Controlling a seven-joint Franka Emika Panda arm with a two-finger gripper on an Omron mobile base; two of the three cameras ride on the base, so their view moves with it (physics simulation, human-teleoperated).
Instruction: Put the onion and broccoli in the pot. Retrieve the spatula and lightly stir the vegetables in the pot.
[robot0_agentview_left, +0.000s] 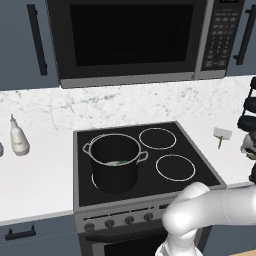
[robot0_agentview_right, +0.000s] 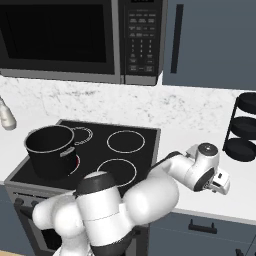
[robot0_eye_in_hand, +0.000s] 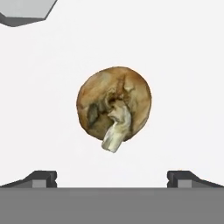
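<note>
The onion (robot0_eye_in_hand: 114, 107), a round brownish bulb with a pale stub, lies on the white counter straight below my gripper (robot0_eye_in_hand: 113, 178). The gripper is open, its fingertips (robot0_eye_in_hand: 43, 178) wide apart on either side and touching nothing. In the right base view the hand (robot0_agentview_right: 219, 181) hangs over the counter to the right of the stove. The black pot (robot0_agentview_left: 115, 162) stands on the front left burner. A bit of green, the broccoli (robot0_agentview_left: 121, 162), shows inside it. The spatula (robot0_agentview_left: 222, 134) lies on the counter right of the stove, near the wall.
A microwave (robot0_agentview_left: 135, 37) hangs above the stove (robot0_agentview_left: 170, 145). A white bottle (robot0_agentview_left: 19, 137) stands on the left counter. A black tiered rack (robot0_agentview_right: 245, 127) stands at the right, close to the hand. A grey corner (robot0_eye_in_hand: 24, 11) of something unclear shows near the onion.
</note>
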